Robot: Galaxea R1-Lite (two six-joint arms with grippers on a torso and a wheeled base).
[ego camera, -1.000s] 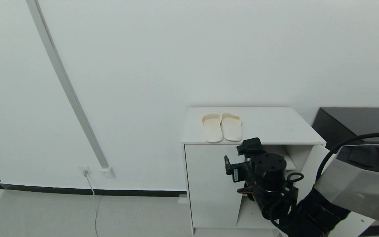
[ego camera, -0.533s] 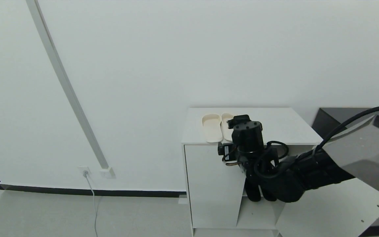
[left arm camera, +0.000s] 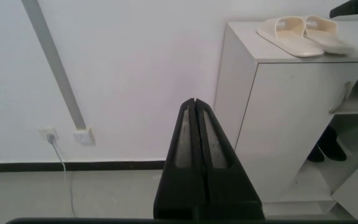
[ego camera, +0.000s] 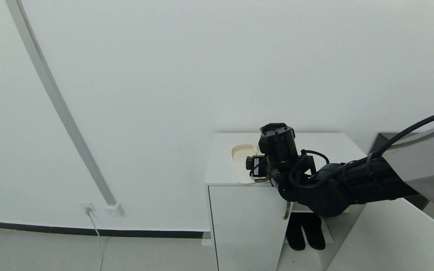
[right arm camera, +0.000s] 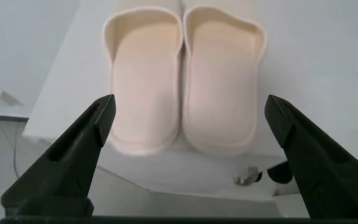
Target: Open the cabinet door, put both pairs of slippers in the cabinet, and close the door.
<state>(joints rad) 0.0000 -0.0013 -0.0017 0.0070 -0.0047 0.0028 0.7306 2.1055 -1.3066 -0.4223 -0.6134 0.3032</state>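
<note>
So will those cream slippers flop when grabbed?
Probably not: the cream slippers look thick and moulded, so likely springy, not floppy. They seem foam-like, probably light. Lying flat on the cabinet top, they'd likely slide, not roll.

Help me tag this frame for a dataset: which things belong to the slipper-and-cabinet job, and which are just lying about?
Job:
cream slippers on the cabinet top
black slippers on a shelf inside
open door
right gripper, fingers open at the cream pair

Lying about:
wall socket
cable
slanted wall strip
</note>
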